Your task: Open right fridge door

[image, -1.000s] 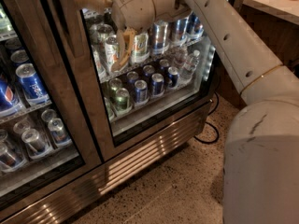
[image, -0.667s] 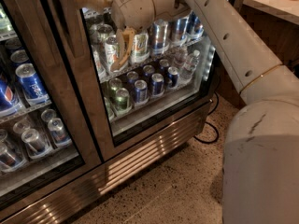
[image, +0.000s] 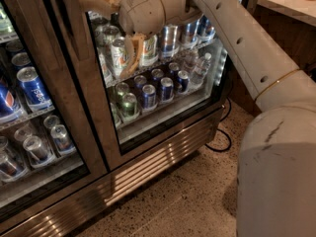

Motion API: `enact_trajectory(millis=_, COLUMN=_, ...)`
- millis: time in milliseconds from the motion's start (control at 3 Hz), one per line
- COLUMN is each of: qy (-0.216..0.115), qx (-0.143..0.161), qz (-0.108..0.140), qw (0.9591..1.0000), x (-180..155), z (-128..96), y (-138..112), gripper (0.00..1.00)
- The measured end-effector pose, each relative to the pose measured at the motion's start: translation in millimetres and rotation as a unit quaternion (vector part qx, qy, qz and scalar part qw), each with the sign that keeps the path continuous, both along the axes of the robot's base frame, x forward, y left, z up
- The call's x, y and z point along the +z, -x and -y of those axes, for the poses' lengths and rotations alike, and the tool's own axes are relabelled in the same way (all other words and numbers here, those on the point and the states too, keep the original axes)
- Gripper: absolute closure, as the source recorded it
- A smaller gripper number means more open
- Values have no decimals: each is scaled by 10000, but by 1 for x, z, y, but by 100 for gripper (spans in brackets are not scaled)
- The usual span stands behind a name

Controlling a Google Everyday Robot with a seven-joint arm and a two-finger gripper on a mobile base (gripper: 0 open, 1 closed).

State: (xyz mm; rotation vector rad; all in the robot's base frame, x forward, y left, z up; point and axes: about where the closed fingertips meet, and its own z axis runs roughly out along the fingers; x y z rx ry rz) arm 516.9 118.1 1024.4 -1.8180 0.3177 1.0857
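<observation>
Claw (image: 104, 35) is hovering at the top of the right fridge door (image: 94, 98), against its glass, fingers (image: 131, 58) spreading apart and gripping nothing. Door is sitting closed on the fridge (image: 148, 168), cans (image: 148, 95) showing just below the claw.

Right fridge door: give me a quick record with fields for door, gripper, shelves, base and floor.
door: right fridge door looks shut
gripper: gripper high up at the door's left edge
shelves: cans in rows behind the glass
base: fridge has a ribbed steel grille
floor: speckled, black cable by the fridge's right corner
</observation>
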Motion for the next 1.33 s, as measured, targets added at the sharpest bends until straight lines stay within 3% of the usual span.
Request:
enact_trajectory(millis=333, qy=-1, qx=38, qz=71, qw=10000, x=8, z=-3, y=-2, gripper=0)
enact_trajectory(millis=1333, qy=-1, qx=38, qz=71, qw=10000, x=8, z=-2, y=1, gripper=64)
